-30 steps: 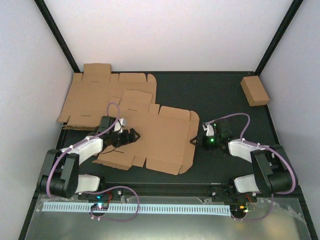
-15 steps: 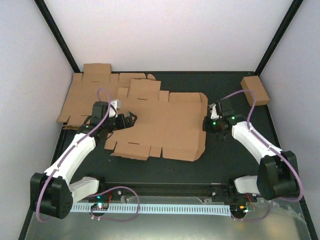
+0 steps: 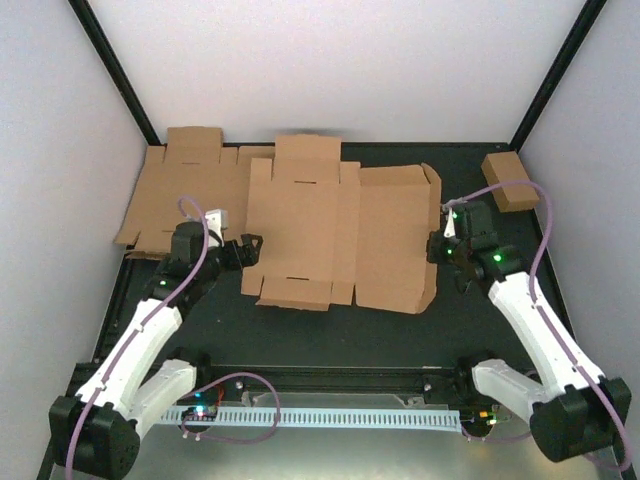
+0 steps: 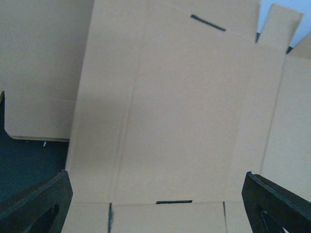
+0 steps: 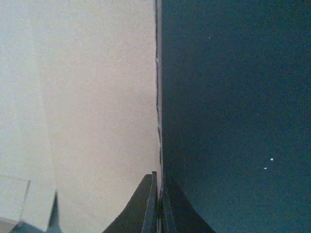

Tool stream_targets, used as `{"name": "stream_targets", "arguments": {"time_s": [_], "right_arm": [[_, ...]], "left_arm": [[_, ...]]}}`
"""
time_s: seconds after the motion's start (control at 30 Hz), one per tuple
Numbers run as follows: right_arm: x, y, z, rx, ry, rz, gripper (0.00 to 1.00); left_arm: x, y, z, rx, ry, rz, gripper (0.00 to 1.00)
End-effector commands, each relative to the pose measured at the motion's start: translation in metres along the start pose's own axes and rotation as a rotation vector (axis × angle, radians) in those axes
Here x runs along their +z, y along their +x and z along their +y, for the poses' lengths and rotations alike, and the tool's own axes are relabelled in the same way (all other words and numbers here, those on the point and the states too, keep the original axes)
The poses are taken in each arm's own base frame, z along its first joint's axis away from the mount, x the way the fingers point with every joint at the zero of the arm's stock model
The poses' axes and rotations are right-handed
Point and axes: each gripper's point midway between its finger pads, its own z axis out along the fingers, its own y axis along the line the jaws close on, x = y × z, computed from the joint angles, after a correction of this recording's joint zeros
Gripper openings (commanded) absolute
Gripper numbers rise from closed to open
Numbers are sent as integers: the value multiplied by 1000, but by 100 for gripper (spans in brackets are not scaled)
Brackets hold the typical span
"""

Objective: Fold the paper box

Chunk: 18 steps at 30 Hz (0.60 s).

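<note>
The paper box (image 3: 340,235) lies unfolded as a flat brown cardboard sheet in the middle of the dark table. My right gripper (image 3: 438,250) is shut on its right edge; in the right wrist view the thin cardboard edge (image 5: 158,97) runs straight into the closed fingers (image 5: 151,204). My left gripper (image 3: 250,247) stands open at the sheet's left edge, nothing between its fingers. In the left wrist view the sheet (image 4: 184,107) fills the space ahead, with both black fingertips (image 4: 43,196) wide apart at the bottom corners.
A second flat cardboard sheet (image 3: 185,190) lies at the back left, partly under the first. A small closed brown box (image 3: 509,181) sits at the back right corner. White walls enclose the table on three sides.
The sheet has slid away from the arm bases toward the back and turned square to the table. Both arms stretched forward with it. The right gripper closed on its edge; the left opened wider.
</note>
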Motion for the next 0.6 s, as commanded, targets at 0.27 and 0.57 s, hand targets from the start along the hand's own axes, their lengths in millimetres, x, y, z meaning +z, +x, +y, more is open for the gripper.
{"name": "stream_targets", "arguments": {"time_s": [0.27, 0.57], "right_arm": [[-40, -23, 13, -96, -74, -148, 5], [-42, -9, 20, -94, -149, -193, 5]], "left_arm": [[33, 3, 34, -37, -149, 166, 99], [75, -1, 48, -14, -177, 191, 97]]}}
